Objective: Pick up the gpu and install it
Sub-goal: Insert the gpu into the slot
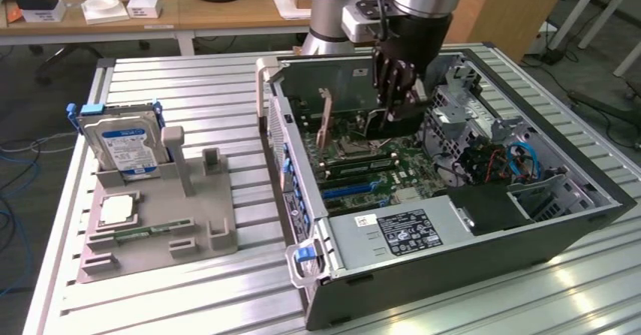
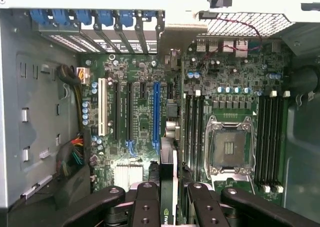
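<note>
My gripper (image 1: 398, 110) reaches down into the open computer case (image 1: 561, 233), shut on the gpu (image 1: 383, 127), a thin dark card that hangs just above the motherboard (image 1: 401, 171). In the wrist view the gpu (image 2: 168, 174) is seen edge-on between my black fingers (image 2: 147, 202), with my gripper (image 2: 168, 199) closed around it. The card's lower edge sits beside the long blue slot (image 2: 156, 114) and close to the RAM slots (image 2: 194, 127). The empty CPU socket (image 2: 229, 147) lies further along the board.
A grey holder tray (image 1: 206, 233) on the slatted table at the exterior view's left carries the silver blue-labelled hard drive (image 1: 125, 146) and a square CPU chip (image 1: 118, 209). The power supply (image 1: 401, 231) and drive cage (image 1: 541, 196) crowd the case's near end.
</note>
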`<action>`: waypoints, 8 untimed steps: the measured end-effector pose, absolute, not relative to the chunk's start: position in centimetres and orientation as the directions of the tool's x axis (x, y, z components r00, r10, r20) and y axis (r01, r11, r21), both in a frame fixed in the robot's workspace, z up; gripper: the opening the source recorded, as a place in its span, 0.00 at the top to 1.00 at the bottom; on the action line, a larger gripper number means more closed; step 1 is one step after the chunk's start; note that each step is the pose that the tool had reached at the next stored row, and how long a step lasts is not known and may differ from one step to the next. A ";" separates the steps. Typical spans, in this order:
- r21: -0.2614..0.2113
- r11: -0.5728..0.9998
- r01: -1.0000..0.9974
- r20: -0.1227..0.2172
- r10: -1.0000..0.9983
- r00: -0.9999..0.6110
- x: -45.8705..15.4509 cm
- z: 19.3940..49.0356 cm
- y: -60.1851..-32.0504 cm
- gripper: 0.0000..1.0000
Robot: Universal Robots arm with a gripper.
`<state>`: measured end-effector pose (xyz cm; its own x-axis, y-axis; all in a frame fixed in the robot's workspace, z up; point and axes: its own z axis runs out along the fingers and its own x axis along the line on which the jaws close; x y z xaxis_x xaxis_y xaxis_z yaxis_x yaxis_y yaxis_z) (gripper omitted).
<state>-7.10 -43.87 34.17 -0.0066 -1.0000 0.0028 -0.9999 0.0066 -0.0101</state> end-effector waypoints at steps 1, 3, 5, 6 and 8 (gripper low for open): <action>-0.010 0.007 -1.000 0.003 -1.000 -0.007 -7.2 34.2 -44.0 0.74; -0.010 0.006 -1.000 0.003 -1.000 -0.006 -7.3 34.1 -44.1 0.74; -0.010 0.006 -1.000 0.003 -1.000 -0.006 -7.3 34.1 -44.4 0.74; -0.010 0.006 -1.000 0.003 -1.000 -0.006 -7.3 34.1 -44.5 0.74; -0.010 0.006 -1.000 0.003 -1.000 -0.007 -7.3 34.1 -44.9 0.74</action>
